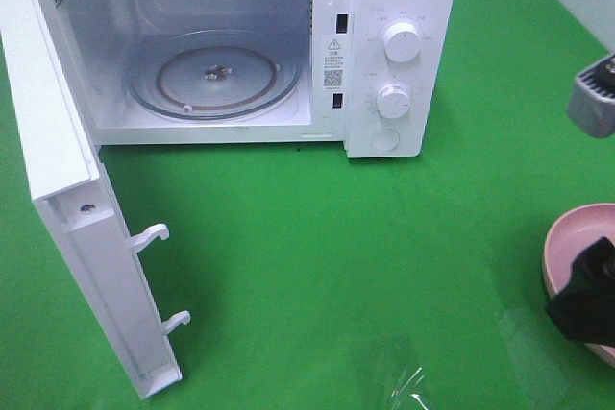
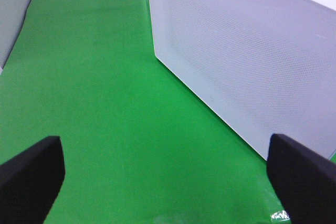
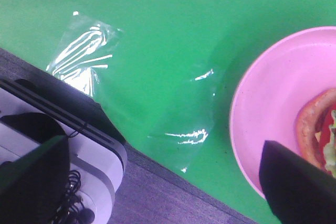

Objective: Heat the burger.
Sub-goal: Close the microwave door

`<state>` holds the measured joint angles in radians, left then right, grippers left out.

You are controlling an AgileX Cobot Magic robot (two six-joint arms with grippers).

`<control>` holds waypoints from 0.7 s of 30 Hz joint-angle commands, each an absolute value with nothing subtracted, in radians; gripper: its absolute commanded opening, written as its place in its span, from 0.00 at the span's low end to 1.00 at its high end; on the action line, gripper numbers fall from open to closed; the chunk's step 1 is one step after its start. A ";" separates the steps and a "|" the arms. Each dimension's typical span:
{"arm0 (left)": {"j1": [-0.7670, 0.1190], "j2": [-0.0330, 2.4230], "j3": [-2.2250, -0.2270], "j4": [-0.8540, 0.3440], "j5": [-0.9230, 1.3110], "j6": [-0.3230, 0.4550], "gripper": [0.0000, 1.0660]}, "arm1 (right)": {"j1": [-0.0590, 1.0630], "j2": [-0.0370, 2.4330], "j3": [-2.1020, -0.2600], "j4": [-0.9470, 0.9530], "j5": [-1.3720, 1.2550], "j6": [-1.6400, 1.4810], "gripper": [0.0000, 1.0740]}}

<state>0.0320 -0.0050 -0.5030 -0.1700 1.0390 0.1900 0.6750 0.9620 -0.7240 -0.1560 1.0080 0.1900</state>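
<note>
We note the burger (image 3: pixel 319 135) sits on the pink plate (image 3: pixel 262 108) at the right edge of the surface (image 1: pixel 317 237), well below the right jaws (image 3: pixel 163 182), which stand apart. The left jaws (image 2: pixel 168 174), also apart, hang empty, well off.

A worktop (image 1: pixel 317 256) covered in bright green cloth carries a white microwave oven (image 1: pixel 394 55) at the far side, its door (image 1: pixel 77 228) swung wide open. A round pink plate (image 1: pixel 567 247) sits at the right edge. Crinkled clear plastic film (image 1: pixel 408 386) lies flat near the front edge.
</note>
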 commanded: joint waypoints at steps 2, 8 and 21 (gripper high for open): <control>0.035 -0.027 -0.498 -0.171 1.035 0.185 0.97 | 0.672 0.892 -0.724 -0.145 1.102 0.152 0.80; 0.035 -0.027 -0.498 -0.171 1.035 0.185 0.97 | 0.672 0.751 -0.723 -0.133 1.223 0.151 0.78; 0.035 -0.027 -0.498 -0.171 1.035 0.185 0.97 | 0.379 0.306 -0.723 -0.114 1.204 0.029 0.75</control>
<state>0.0320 -0.0050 -0.5030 -0.1700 1.0390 0.1900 0.3970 0.3250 -0.7240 -0.1250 1.2070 0.0500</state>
